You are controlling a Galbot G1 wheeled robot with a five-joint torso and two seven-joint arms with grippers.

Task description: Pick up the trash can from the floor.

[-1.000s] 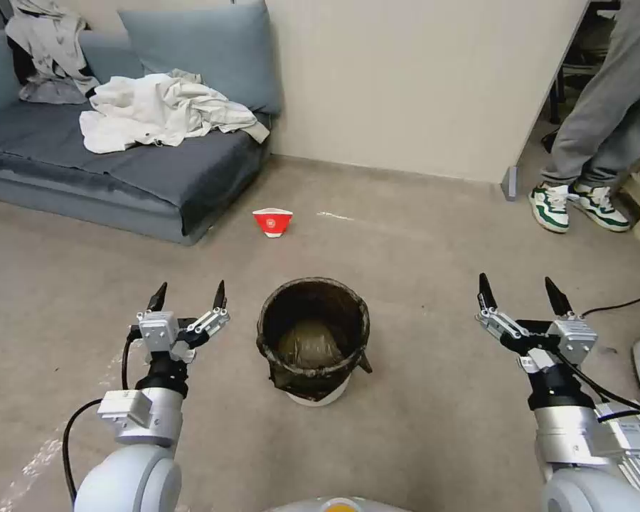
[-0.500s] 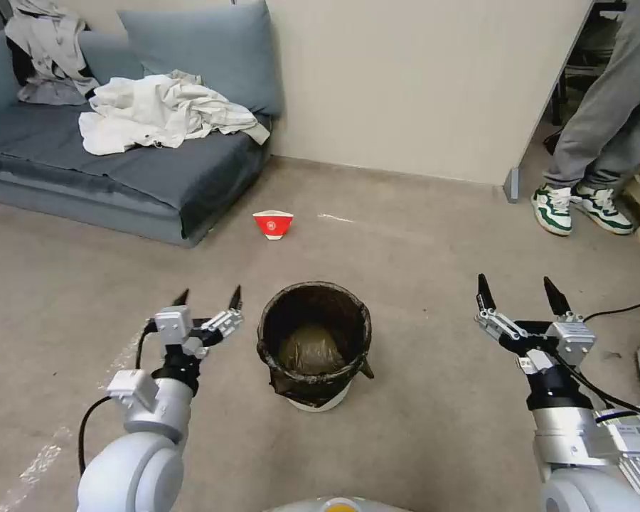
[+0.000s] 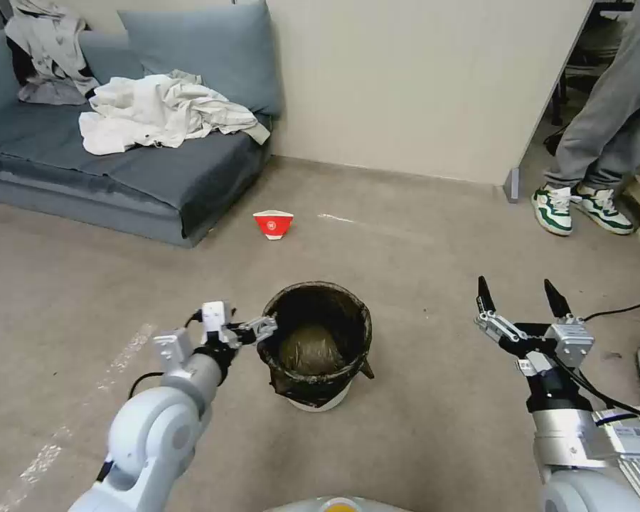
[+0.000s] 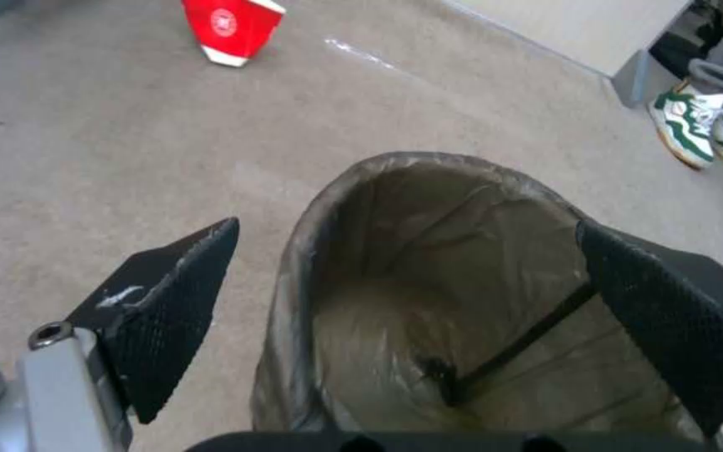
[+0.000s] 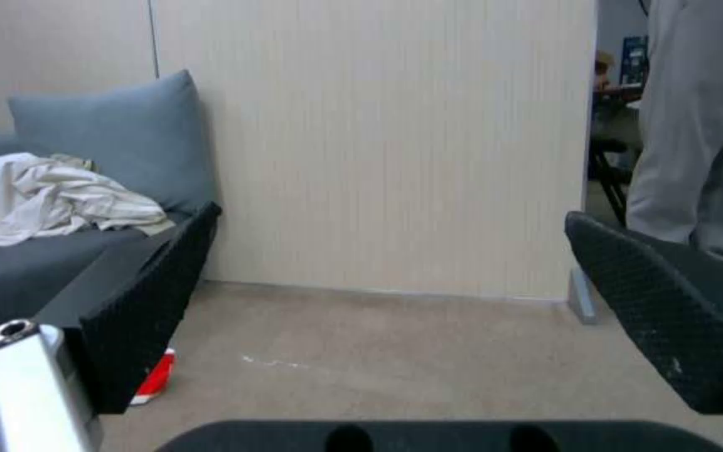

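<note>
Looking down from the head camera, I logged this:

Trash can: the trash can stood upright on the floor, straight ahead of me, its dark bag folded over the rim and white plastic showing at the base.

Left claw: I had the left gripper at the can's left rim, spread wide. From the left wrist camera, one finger sat outside the can wall over the floor and the other finger sat over the can's mouth, so the near rim lay between them. I could not tell whether either pad touched the bag.

Right claw: the right gripper hung well off to the can's right, raised over the floor, its fingers wide apart and pointing away from me.

Bowl: a red-and-white bowl lay on the floor beyond the can, near the sofa.

Sofa: pale cloth was heaped on its seat.
</note>
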